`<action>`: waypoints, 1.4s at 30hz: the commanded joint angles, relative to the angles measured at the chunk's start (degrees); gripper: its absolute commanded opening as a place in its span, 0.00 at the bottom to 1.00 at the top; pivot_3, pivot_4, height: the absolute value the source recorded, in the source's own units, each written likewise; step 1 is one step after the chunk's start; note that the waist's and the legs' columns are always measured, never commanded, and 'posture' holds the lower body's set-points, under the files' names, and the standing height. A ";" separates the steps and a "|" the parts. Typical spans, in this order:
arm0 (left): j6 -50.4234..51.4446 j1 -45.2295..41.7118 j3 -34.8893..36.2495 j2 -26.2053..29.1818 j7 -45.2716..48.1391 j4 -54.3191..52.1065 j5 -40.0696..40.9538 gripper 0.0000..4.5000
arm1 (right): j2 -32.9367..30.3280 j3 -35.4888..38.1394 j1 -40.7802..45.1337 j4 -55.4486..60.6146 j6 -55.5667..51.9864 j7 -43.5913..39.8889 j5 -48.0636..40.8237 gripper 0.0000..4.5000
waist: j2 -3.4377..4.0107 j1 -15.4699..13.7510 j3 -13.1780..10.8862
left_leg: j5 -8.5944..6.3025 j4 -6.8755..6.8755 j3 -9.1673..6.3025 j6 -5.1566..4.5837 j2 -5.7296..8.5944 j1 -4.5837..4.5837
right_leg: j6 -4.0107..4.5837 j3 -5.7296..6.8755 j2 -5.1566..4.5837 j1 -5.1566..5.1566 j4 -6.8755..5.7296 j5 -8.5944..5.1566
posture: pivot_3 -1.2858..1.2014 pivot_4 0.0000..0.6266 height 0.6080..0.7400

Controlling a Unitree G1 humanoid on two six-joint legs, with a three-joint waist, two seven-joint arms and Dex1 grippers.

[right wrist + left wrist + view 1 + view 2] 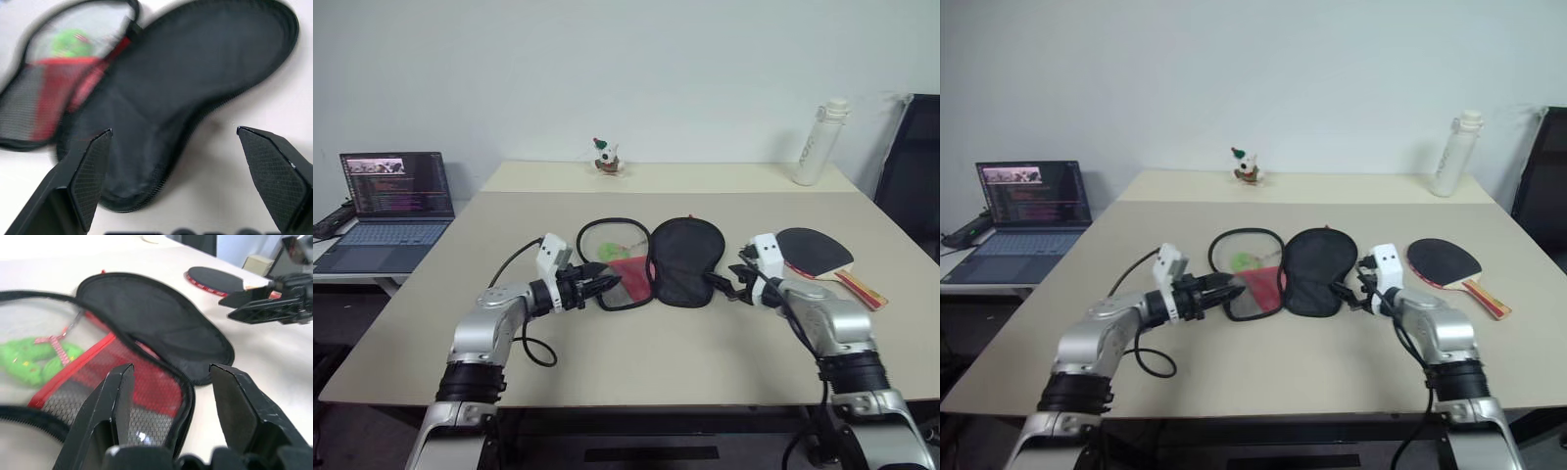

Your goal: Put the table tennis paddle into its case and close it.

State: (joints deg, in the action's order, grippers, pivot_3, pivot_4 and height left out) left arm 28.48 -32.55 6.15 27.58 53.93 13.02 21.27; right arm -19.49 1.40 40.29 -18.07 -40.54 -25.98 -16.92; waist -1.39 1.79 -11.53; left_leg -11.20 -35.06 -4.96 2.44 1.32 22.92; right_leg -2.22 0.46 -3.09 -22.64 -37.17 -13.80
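The case lies unzipped and spread flat mid-table: a mesh half [612,247] with a red lower part and a green tag inside, and a black half [684,257] beside it. The table tennis paddle [814,251] rests black face up to the right of the case, handle toward the table's right edge. My left gripper [607,284] is open at the mesh half's near edge; in the left wrist view its fingers [120,396] stand apart over the red mesh. My right gripper [726,285] is open just beside the black half's right edge, between case and paddle, holding nothing.
A laptop [396,201] stands open on a low side table at the left. On the rear table sit a white bottle [820,142] and a small figurine [606,157]. A dark chair [915,166] stands at the far right.
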 commanded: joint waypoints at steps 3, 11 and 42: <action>0.98 0.63 1.56 0.79 -1.95 -5.00 2.07 0.59 | 3.22 -0.43 4.83 -7.82 5.68 0.40 2.25 1.00 | 0.00 0.05 0.00 | 0.00 0.00 0.01 0.00 -0.02 0.00 | 0.01 0.00 0.03 -0.04 -0.05 0.01 | 0.52 0.24 1.00; 1.75 1.02 1.21 1.01 -2.95 -6.49 2.62 0.60 | 8.10 -1.39 8.50 -13.81 7.98 -0.61 3.33 0.91 | 0.00 0.08 0.00 | 0.00 0.00 0.03 0.00 -0.03 -0.01 | 0.02 -0.03 0.04 -0.06 -0.07 0.01 | 0.52 0.24 1.00; -0.66 -3.27 -2.63 0.39 -1.36 -3.29 1.40 0.60 | -3.82 7.61 9.02 -15.45 1.71 -0.79 1.28 0.00 | 0.00 0.06 0.00 | 0.00 0.02 0.13 0.00 -0.02 0.02 | 0.03 -0.09 0.04 -0.09 -0.05 0.02 | 0.52 0.24 1.00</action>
State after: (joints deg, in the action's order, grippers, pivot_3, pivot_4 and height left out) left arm 29.27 -34.40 3.60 27.90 52.02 10.07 22.52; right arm -22.23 7.83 48.43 -34.97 -39.29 -26.25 -15.28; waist -1.39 1.84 -11.53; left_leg -11.20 -35.03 -4.82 2.43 1.30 22.94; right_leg -2.19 0.37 -3.06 -22.73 -37.22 -13.78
